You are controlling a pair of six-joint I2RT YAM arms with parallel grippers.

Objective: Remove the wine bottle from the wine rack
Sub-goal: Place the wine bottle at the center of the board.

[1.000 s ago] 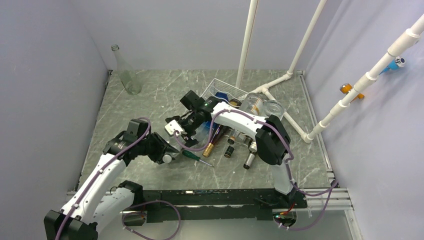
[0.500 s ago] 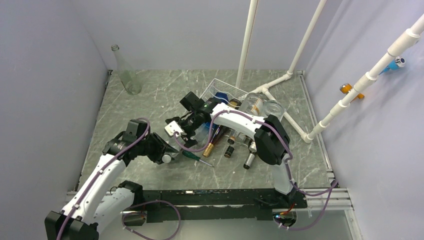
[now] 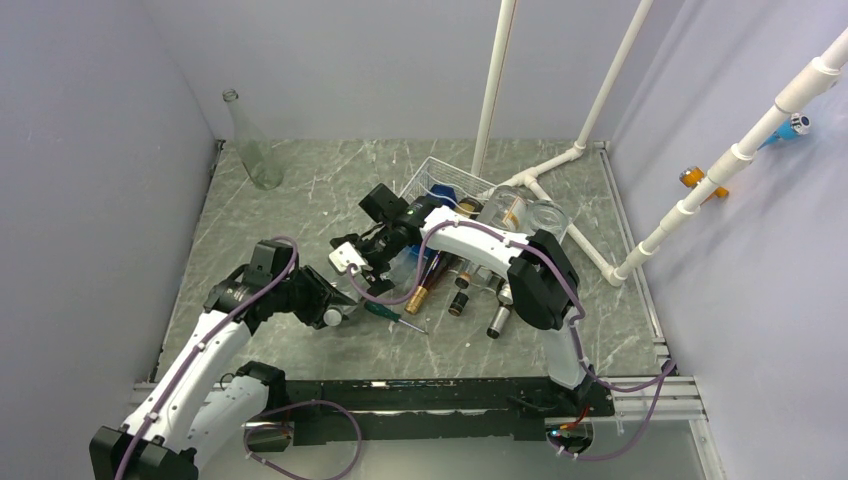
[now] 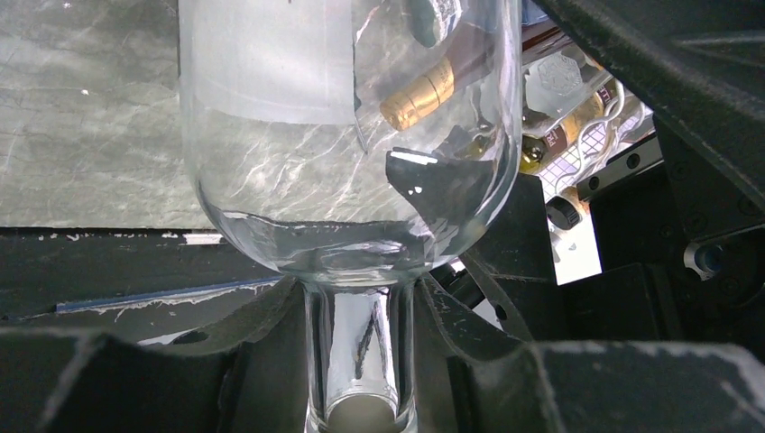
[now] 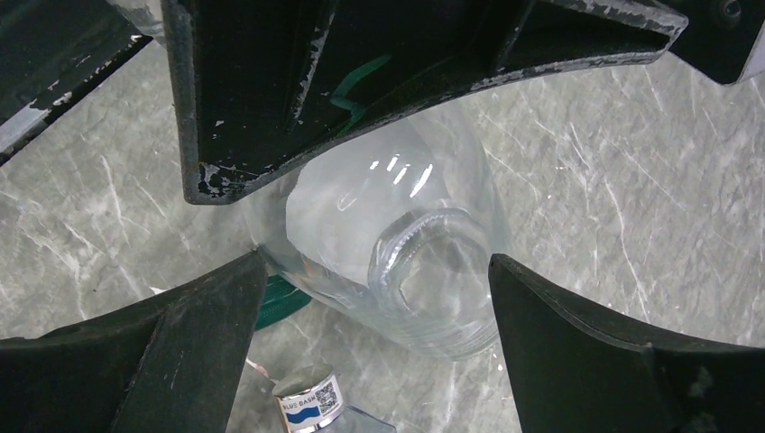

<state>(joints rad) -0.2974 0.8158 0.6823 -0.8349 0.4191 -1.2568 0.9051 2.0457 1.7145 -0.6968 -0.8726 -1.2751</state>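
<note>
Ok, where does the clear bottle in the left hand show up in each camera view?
Top external: clear bottle mid-table, faint, between left hand and right hand.
Left wrist: upper centre, its neck running down between the fingers.
Right wrist: centre, between that hand's fingers.
Shared landmark: the grey marbled table.

Soft, even light from above fills my workspace, leaving only faint shadows on the table (image 3: 300, 190). At my left wrist, white glare streaks the clear bottle (image 4: 343, 135), and its glass warps everything behind. At my right wrist, my fingers (image 5: 135, 361) loom dark, nearly silhouettes.
</note>
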